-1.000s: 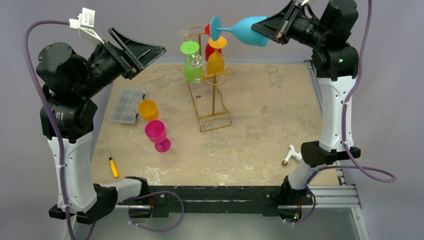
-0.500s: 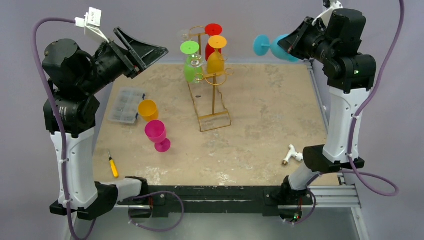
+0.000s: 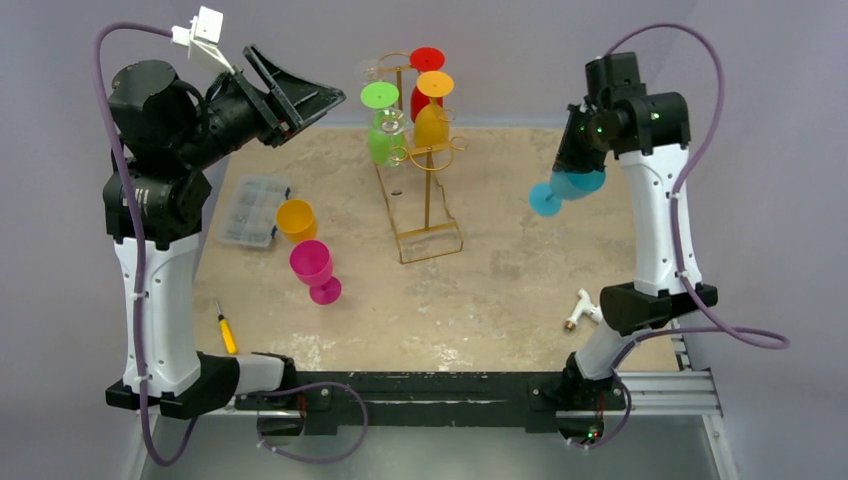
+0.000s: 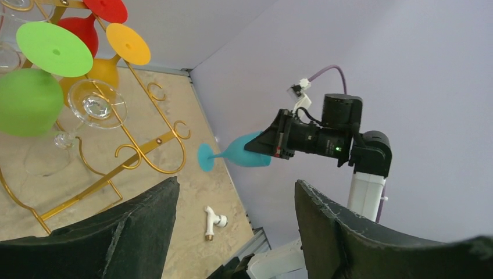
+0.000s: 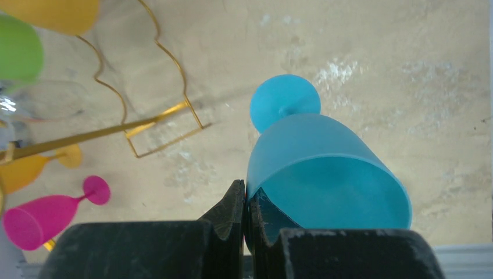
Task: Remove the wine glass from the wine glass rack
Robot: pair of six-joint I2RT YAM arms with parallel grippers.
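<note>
- Your blue glass (image 3: 566,187) hangs in the air right of the rack (image 3: 424,170), apart from it. Its long axis is tilted, with the foot down toward the table (image 3: 520,280) and the rack.
- Your right gripper (image 5: 245,200), wrist bent downward, pinches its rim tight.
- Your left gripper (image 3: 300,98) is raised, spread wide, empty.

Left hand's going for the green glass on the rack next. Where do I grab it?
Grip the green glass by its bowl, coming from the left: it hangs foot-up, and the rack post and orange glass crowd its right side.
</note>
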